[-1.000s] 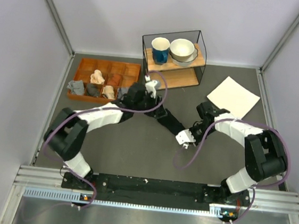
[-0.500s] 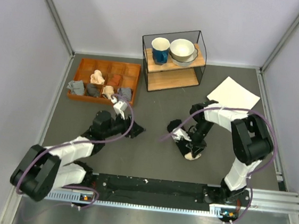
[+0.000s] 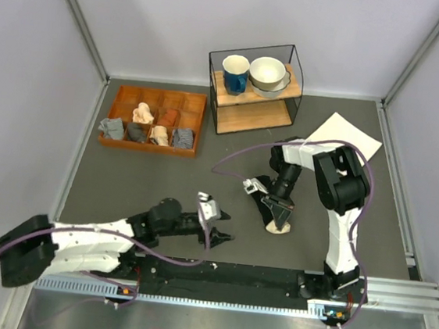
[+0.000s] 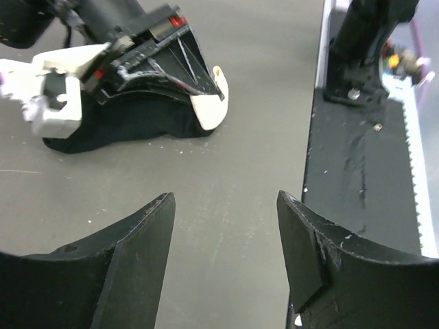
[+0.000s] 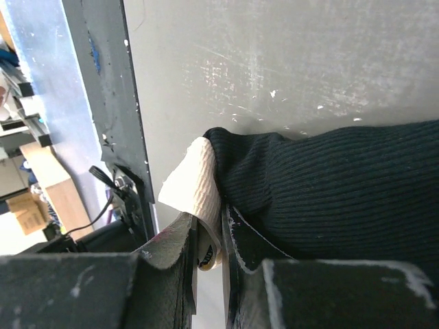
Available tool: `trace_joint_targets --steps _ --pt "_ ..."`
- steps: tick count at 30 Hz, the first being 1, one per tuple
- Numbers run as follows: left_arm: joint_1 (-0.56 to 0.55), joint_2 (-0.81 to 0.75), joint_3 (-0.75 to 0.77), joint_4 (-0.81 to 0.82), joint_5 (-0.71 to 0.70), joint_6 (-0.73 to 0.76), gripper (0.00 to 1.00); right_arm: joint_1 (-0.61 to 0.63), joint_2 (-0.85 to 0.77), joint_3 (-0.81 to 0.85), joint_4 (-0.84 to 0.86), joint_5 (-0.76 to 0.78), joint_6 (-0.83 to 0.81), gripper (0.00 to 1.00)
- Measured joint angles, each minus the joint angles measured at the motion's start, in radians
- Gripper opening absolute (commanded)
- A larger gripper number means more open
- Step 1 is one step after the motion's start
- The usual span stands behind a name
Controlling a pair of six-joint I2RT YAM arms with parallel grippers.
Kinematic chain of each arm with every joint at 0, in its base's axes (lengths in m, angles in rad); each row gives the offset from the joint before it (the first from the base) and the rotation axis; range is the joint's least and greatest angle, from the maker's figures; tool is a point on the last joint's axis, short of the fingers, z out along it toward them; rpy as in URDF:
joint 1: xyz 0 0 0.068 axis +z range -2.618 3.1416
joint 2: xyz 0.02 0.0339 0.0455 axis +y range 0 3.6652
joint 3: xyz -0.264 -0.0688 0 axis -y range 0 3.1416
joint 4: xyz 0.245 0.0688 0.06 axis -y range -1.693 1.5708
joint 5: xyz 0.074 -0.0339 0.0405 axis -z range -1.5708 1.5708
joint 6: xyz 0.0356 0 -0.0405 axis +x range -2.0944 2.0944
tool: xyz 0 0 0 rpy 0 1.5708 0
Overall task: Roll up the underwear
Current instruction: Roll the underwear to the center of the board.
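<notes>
**Underwear [image 5: 322,185] held by its waistband [image 5: 199,185], roll not yet formed**

The right gripper [image 5: 209,236] has its fingers pressed together on the cream edge of the waistband, pinching a thin fold of it. The rest of the black underwear lies in a long folded strip beneath it on the grey table [image 3: 163,174], right of centre and towards the near edge. The left gripper [image 4: 223,205] hangs low over the table to the garment's left. Its fingers are spread, hold nothing, and face the cloth from a short way off.

The hold looks slight. A pull on so narrow a bite could slip the waistband free. Dragging a folded strip with one gripper could twist it into a wad rather than a neat roll. The free end may also unwind if the left gripper does not pin it.

At the far left, a wooden tray [image 3: 156,90] holds six small rolled garments [image 3: 158,134], two in its far row and four in its near row. Beside it, a wire shelf [image 3: 252,114] carries a blue mug [image 3: 234,73] and pale bowls [image 3: 267,73].
</notes>
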State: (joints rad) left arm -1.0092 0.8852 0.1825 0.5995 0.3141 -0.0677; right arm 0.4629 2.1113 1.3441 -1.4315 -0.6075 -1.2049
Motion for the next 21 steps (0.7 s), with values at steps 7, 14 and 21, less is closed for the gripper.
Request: trace_joint_targets --steps 7,14,21 --pt "-0.097 0.387 0.265 -0.079 -0.069 0.212 0.68 0.0 0.021 0.019 -0.015 -0.005 0.029 0.07" --pt "-0.114 0.679 0.464 -0.077 -0.068 0.296 0.68 0.0 0.024 0.019 -0.016 -0.008 0.032 0.08" --pt "-0.135 0.813 0.54 -0.078 -0.065 0.306 0.66 0.0 0.025 0.019 -0.015 -0.009 0.033 0.1"
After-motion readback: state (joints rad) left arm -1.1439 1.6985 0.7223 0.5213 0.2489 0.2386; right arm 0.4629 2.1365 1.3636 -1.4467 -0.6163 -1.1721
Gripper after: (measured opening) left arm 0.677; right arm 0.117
